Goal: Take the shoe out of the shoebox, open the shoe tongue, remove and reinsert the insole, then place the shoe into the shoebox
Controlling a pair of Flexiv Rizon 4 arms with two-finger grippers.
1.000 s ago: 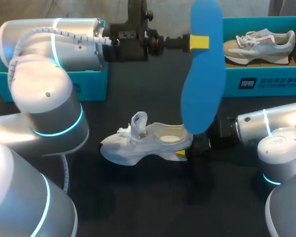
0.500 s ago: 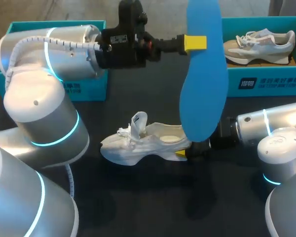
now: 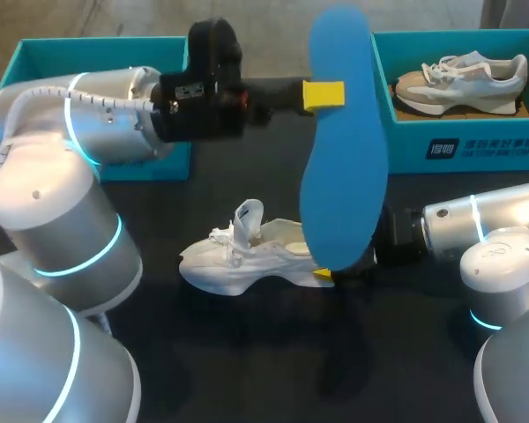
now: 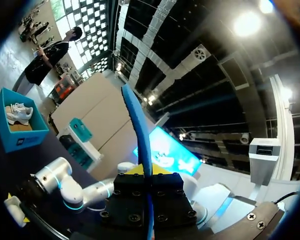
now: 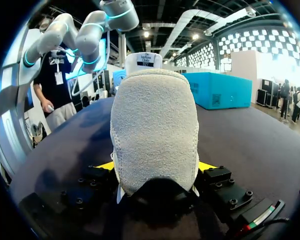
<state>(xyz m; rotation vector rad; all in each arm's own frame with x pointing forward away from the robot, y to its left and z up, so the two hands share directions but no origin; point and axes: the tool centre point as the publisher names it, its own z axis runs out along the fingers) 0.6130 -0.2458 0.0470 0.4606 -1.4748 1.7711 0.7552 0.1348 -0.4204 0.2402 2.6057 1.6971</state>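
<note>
White shoe (image 3: 247, 256) stands on its sole on table (image 3: 247, 352), tongue up. Right gripper (image 5: 156, 167) clamped on the shoe's heel. Left gripper (image 3: 324, 94) pinches blue insole (image 3: 339, 176), hanging above the shoe's heel. Shoebox (image 3: 476, 150) well beyond the shoe, right arm's side.

The white shoe (image 3: 247, 260) is the landmark; over its heel hangs the blue insole (image 3: 339, 150), pinched in the left gripper (image 3: 324, 94), barring any drop from above there; the right gripper (image 5: 155, 170) clasps the heel from behind; beyond the shoe stand 2 walls, the teal box (image 3: 163, 163) and the shoebox (image 3: 476, 150), with the left arm (image 3: 115, 132) crossing the gap between them; off its toe and on its near side lies bare table (image 3: 247, 352).
</note>
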